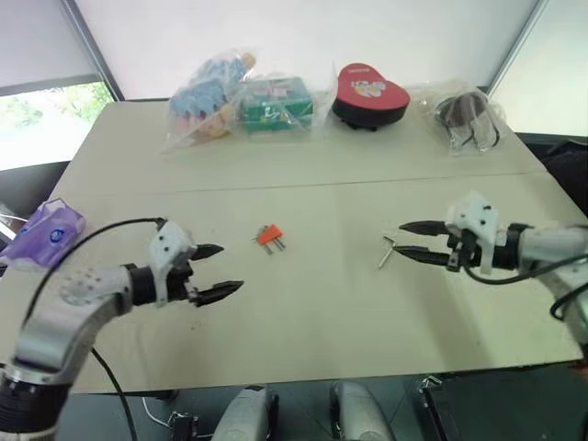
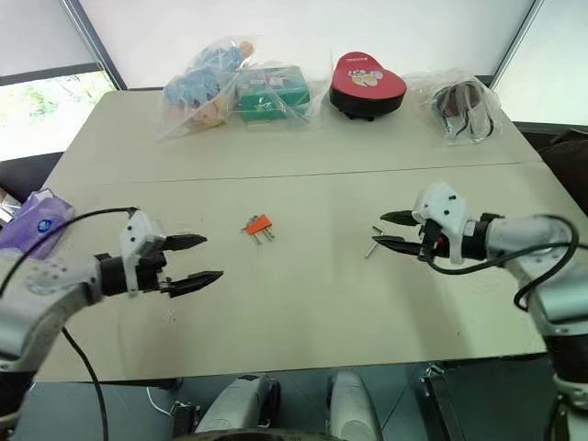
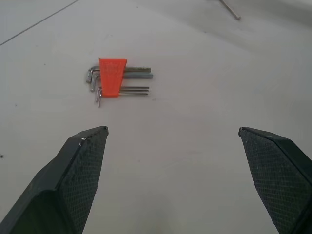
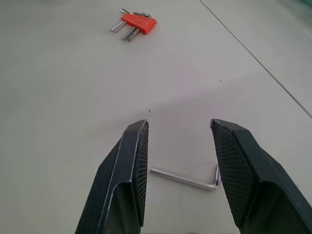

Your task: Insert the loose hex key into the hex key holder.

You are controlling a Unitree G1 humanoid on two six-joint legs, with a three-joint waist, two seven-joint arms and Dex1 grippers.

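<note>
Left claw [image 1: 219, 270] spread wide, empty, aimed at orange hex key holder [image 1: 269, 236] mid-counter [image 1: 303, 175]. Right claw [image 1: 407, 242] parted, empty, hovering beside loose hex key [image 1: 386, 251] lying flat.

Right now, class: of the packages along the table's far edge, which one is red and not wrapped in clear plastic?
The heart-shaped box, second from the right. The bags beside it, the green box and the dark item, are all in clear plastic.
</note>
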